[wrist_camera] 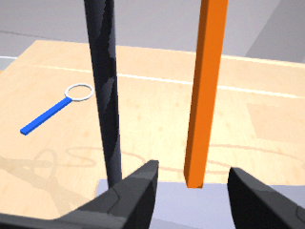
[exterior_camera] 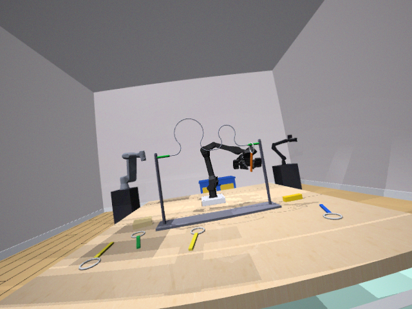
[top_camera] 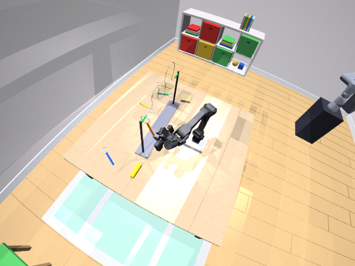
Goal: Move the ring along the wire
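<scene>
The orange handle (top_camera: 150, 129) (exterior_camera: 251, 163) (wrist_camera: 208, 81) hangs down from its ring (top_camera: 141, 118), which is around the green wire part (top_camera: 144, 118) (exterior_camera: 256, 143) beside the near post (top_camera: 141, 137) (exterior_camera: 264, 172) (wrist_camera: 106, 86). My gripper (wrist_camera: 193, 172) is open at the handle's lower end. In the wrist view the lower end shows between the two spread fingertips, with gaps on both sides. The other green part (top_camera: 176, 75) (exterior_camera: 163, 156) is by the far post (top_camera: 175, 88) (exterior_camera: 159, 189). The thin grey wire (exterior_camera: 188, 118) curves between the green parts.
The posts stand on a grey base (top_camera: 162, 121) (exterior_camera: 219, 215). Loose on the table are a blue-handled ring (top_camera: 109, 158) (exterior_camera: 325, 208) (wrist_camera: 45, 115), a yellow block (top_camera: 136, 170) (exterior_camera: 292, 197), a pale block (top_camera: 185, 98), and yellow- and green-handled rings behind the frame.
</scene>
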